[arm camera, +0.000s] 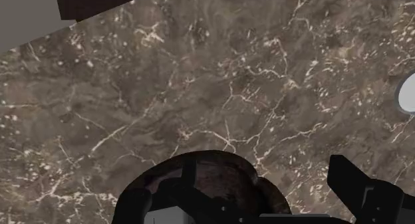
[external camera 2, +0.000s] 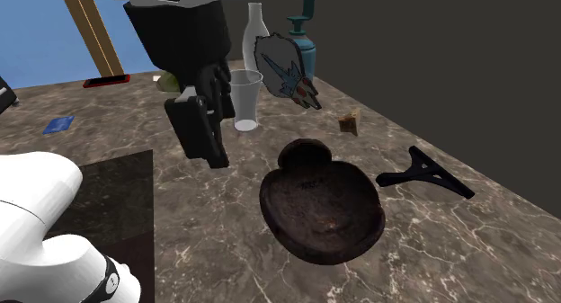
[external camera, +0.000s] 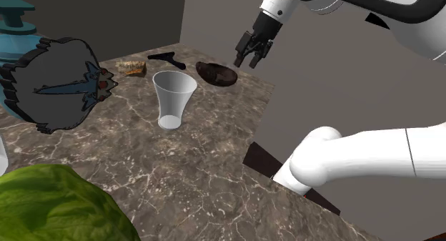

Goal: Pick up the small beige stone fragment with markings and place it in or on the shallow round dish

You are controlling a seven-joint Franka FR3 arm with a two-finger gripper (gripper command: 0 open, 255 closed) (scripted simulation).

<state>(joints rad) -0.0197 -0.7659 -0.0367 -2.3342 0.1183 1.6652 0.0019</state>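
Observation:
The small beige stone fragment (external camera: 131,67) (external camera 2: 350,123) lies on the marble table near its far edge, untouched. The shallow round dish (external camera: 216,74) (external camera 2: 321,207) (arm camera: 216,173) is dark brown and rough, and it holds nothing. My black gripper (external camera: 247,61) (external camera 2: 205,138) (arm camera: 266,206) hangs in the air beside the dish, on the shoulder view's right and well away from the fragment. Its fingers (arm camera: 362,189) stand apart, open, with nothing between them.
Between fragment and dish lies a black forked object (external camera: 168,58) (external camera 2: 424,173). A clear cup (external camera: 174,96) (external camera 2: 245,99) stands mid-table. A fish-painted plate (external camera: 57,86) (external camera 2: 283,72), a teal vase (external camera: 18,32) and a green leafy thing (external camera: 50,207) sit at the shoulder view's left. The table edge (external camera: 261,121) runs below the gripper.

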